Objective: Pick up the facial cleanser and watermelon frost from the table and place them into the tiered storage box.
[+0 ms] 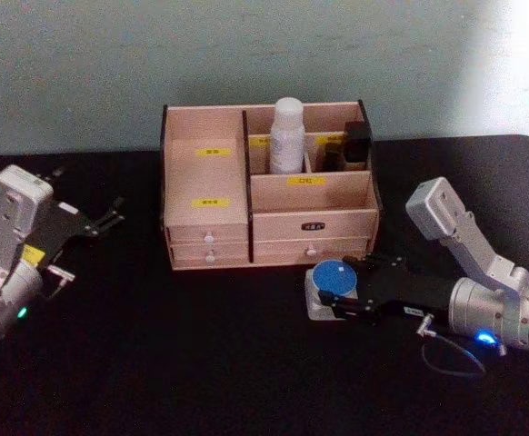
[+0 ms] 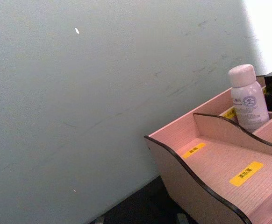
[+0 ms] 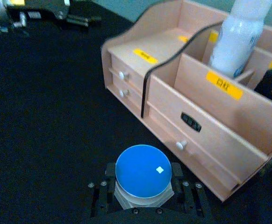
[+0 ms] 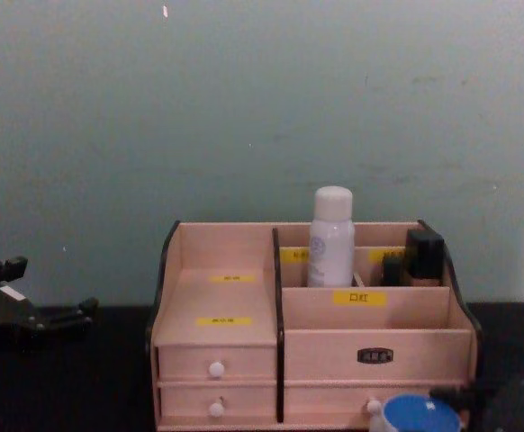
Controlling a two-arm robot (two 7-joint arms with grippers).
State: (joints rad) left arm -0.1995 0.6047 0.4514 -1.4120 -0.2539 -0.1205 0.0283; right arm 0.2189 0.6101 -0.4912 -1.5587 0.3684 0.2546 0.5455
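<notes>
Here the right gripper (image 1: 342, 289) lies low on the black table (image 1: 201, 354), its fingers pressed on both sides of the blue-lidded jar (image 1: 335, 278); the jar stands just in front of the wooden organiser (image 1: 210, 213), near its right drawers. The white bottle (image 1: 287, 136) stands upright in a rear compartment of the organiser; the left gripper (image 1: 110, 213) rests well apart at the left, fingers spread.

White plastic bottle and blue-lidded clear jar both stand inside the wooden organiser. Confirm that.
No. The tall white plastic bottle stands inside the light wooden tiered organiser, but the squat clear blue-lidded jar sits in front of it, between the right gripper's jaws; the head view shows this.
</notes>
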